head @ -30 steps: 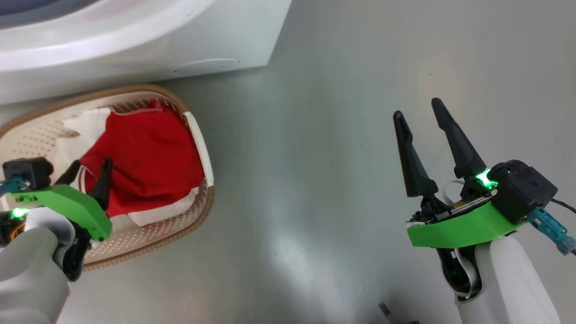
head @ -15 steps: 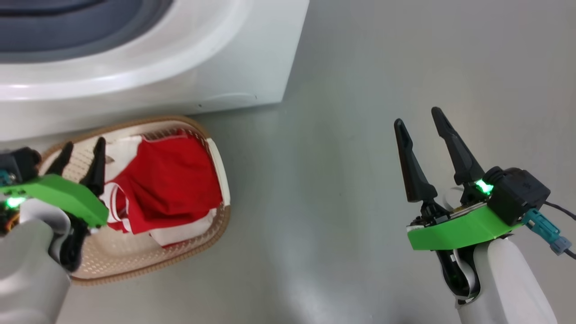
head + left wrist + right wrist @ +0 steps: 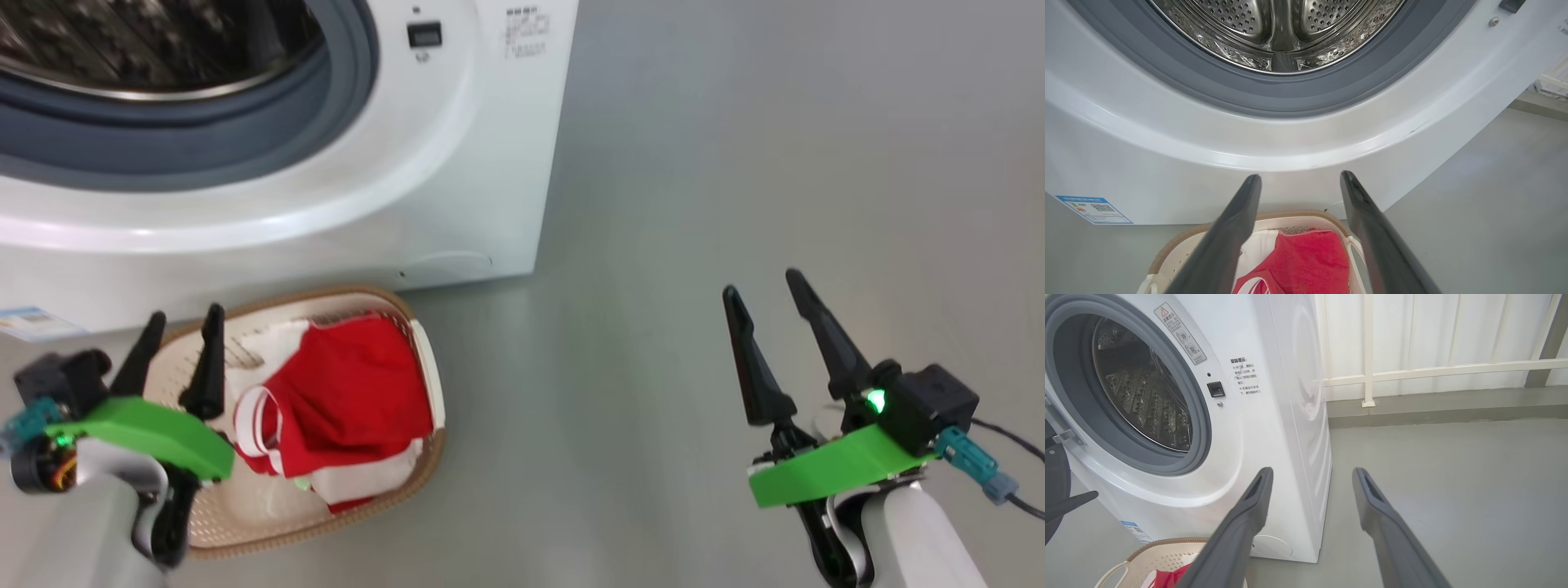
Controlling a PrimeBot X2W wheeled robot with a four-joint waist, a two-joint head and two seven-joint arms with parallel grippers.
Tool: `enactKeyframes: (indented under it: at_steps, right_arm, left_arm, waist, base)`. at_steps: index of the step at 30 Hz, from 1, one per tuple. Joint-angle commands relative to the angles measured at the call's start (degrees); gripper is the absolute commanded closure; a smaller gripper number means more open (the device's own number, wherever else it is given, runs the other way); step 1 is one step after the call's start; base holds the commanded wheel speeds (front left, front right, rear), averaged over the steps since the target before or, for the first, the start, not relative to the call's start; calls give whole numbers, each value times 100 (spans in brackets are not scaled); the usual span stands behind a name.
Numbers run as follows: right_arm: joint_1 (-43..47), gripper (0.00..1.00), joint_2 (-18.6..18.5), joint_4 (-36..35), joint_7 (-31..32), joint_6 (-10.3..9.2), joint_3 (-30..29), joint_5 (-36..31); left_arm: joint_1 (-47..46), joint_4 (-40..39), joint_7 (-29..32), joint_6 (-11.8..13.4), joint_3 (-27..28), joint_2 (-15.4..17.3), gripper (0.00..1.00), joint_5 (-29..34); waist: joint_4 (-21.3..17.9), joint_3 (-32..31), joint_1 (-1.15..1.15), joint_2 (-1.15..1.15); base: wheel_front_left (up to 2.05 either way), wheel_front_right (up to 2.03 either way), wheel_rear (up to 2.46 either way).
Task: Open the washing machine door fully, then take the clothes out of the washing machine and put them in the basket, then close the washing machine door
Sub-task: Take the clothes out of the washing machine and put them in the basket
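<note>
1. On the grey floor (image 3: 735, 163), close in front of the washing machine (image 3: 457, 163), sits the basket (image 3: 359, 291), below the machine's lower front panel.
2. The clothes (image 3: 351, 400) lie inside the basket: red fabric with white trim is heaped toward its right side, and a white cloth piece (image 3: 367, 483) shows under the red at the near edge.
3. The left gripper (image 3: 186, 313) hovers above the basket's left half. Its fingers are spread wide and grip nothing. In the left wrist view they point at the machine's front, with the basket and the red fabric showing low between them.
4. The right gripper (image 3: 761, 282) hangs over bare floor, well apart from the basket and the machine. Its fingers are also spread wide and empty.
5. The machine's round opening is uncovered: the grey rubber ring (image 3: 1290, 98) frames the perforated steel drum (image 3: 1274, 24).
6. The washing machine door (image 3: 1052, 473) shows as a sliver of black rim at the left edge of the right wrist view. It sits beside the hinge and is swung off the opening.
7. A blue label (image 3: 1094, 209) sits low on the left of the machine's front, and a small black latch socket (image 3: 1215, 389) sits just right of the ring.
8. Behind the machine's right side stands a pale railing (image 3: 1367, 351).
</note>
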Motion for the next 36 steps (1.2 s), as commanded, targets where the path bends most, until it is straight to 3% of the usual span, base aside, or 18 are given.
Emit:
enactKeyframes:
  at_steps: [1,14,36]
  right_arm:
    - [75,0,27,-117,-27,9,110,-84]
    - [634,0,-76,12,-27,9,52,-12]
    - [1245,0,-206,-37,-27,9,-126,107]
  left_arm:
    - [53,-123,-67,-17,219,193,0,69]
    - [1431,-1431,-68,-17,1382,-208,0,1009]
    - [2897,-2865,-68,-17,2023,-542,0,1584]
  waist:
    - [92,-295,0,0]
    - [132,-1104,0,0]
    - [229,-1536,0,0]
  base:
    - [0,0,0]
    - [0,0,0]
    - [0,0,0]
